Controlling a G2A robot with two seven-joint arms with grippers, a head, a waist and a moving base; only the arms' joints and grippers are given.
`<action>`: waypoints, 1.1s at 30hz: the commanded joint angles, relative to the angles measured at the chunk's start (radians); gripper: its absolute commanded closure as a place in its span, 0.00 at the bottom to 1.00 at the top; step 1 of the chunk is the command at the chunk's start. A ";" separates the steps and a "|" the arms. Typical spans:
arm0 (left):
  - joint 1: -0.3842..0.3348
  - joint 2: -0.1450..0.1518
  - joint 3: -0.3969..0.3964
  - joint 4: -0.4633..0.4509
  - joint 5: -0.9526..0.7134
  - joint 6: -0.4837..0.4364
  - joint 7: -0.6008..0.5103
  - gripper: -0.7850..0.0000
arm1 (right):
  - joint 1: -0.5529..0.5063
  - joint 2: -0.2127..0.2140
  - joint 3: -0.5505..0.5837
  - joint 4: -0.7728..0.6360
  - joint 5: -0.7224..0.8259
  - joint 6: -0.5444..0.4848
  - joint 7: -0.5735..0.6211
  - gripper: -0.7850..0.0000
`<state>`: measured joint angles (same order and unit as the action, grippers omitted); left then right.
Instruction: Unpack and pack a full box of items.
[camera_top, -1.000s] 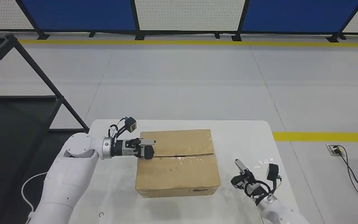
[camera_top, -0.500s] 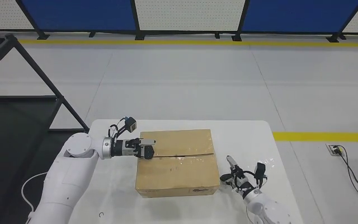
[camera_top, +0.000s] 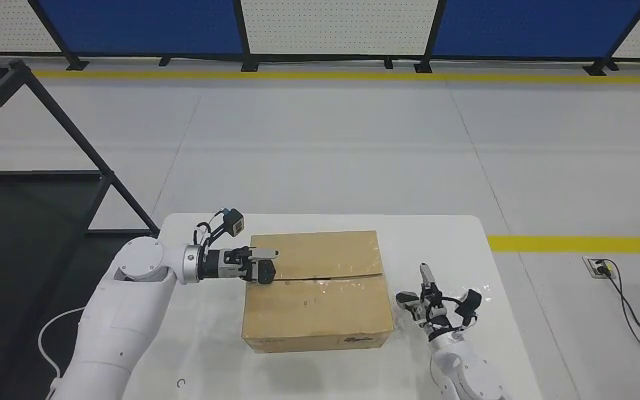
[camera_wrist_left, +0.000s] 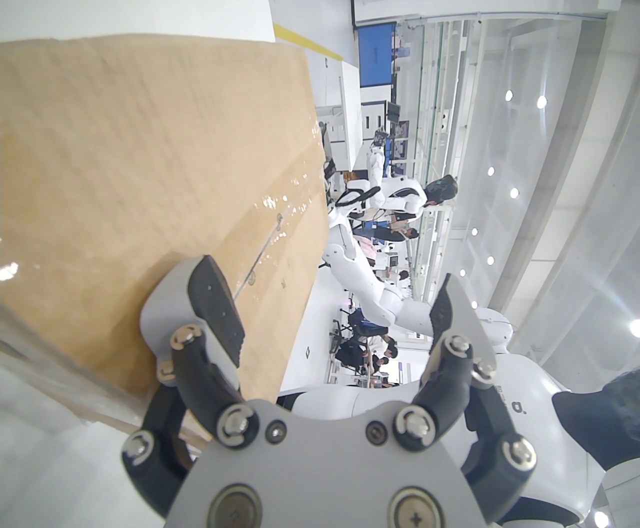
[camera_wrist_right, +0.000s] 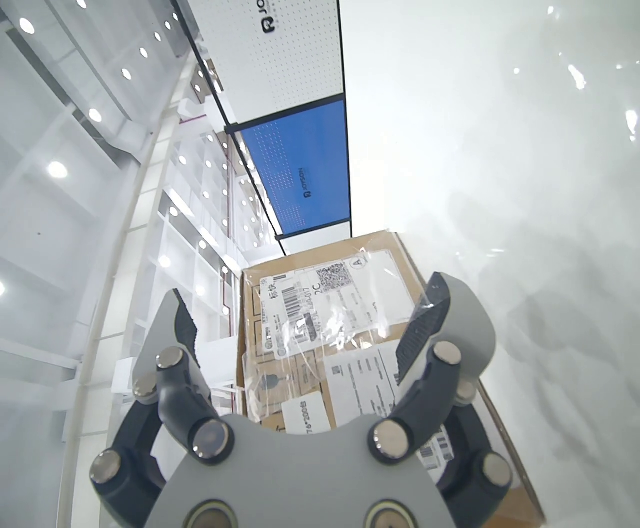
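Since a second ago my right gripper (camera_top: 418, 292) has come in from the near right part of the table (camera_top: 440, 235) towards the box (camera_top: 315, 290). It has also shifted a little away from the table's near edge in the last half second. My left gripper (camera_top: 262, 268) has not shifted, and neither has the box.

The box sits in the middle of the table, flaps shut, with a strip of clear tape (camera_top: 320, 279) along the seam across its top. With the flaps shut, I cannot see what is inside.

My left gripper is at the left end of the top, by that seam. In the left wrist view its fingers are spread wide with nothing between them (camera_wrist_left: 325, 275). One pad (camera_wrist_left: 215, 305) lies over the cardboard (camera_wrist_left: 150, 150) and the other hangs in the air beyond the edge. I cannot tell whether that pad actually touches.

My right gripper is just beside the box's right side wall, apart from it. Its fingers are spread and empty (camera_wrist_right: 307, 295), pointing at that wall (camera_wrist_right: 260, 370). The labels (camera_wrist_right: 345, 295) on it lie under crinkled film. My right arm is cut off by the near edge of the top view.
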<state>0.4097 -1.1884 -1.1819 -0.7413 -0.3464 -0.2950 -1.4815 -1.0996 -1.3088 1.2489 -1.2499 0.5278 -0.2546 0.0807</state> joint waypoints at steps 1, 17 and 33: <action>0.000 0.000 0.000 0.000 0.000 0.000 0.000 0.00 | 0.004 -0.005 -0.002 0.010 0.017 -0.026 -0.014 0.00; 0.000 0.000 0.000 0.000 0.000 0.000 0.000 0.00 | 0.044 -0.042 -0.029 0.060 0.135 0.022 -0.052 0.00; 0.000 0.000 0.000 0.000 0.000 0.000 0.000 0.00 | 0.091 -0.071 -0.038 0.106 0.141 -0.059 -0.054 0.00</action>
<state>0.4097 -1.1884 -1.1819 -0.7413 -0.3464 -0.2950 -1.4815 -1.0108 -1.3791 1.2102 -1.1490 0.6683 -0.3093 0.0264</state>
